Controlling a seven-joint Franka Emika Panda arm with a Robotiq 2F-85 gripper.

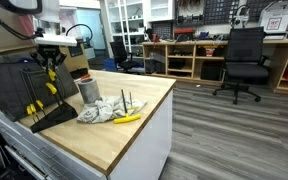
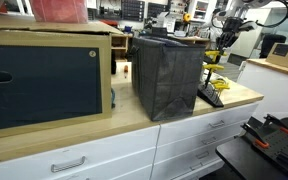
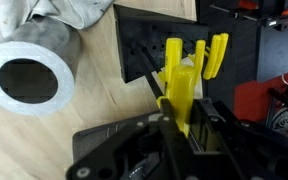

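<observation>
My gripper (image 3: 181, 118) is shut on a yellow-handled utensil (image 3: 178, 92), held upright between the jaws. It hangs just above a black utensil rack (image 3: 142, 45), where other yellow handles (image 3: 216, 52) stand in slots. In both exterior views the gripper (image 1: 49, 60) (image 2: 216, 48) hovers over the rack (image 1: 46, 116) (image 2: 212, 98) at the end of the wooden counter. A grey metal cup (image 3: 29, 75) (image 1: 87, 90) stands beside the rack. Next to it is a crumpled cloth (image 1: 104, 110) with another yellow utensil (image 1: 128, 118) lying on it.
A large black box (image 2: 167, 75) stands on the counter close to the rack, with a cardboard box (image 2: 44, 80) beyond it. The counter edge (image 1: 144, 125) drops to a wood floor; an office chair (image 1: 244, 60) and shelves stand far off.
</observation>
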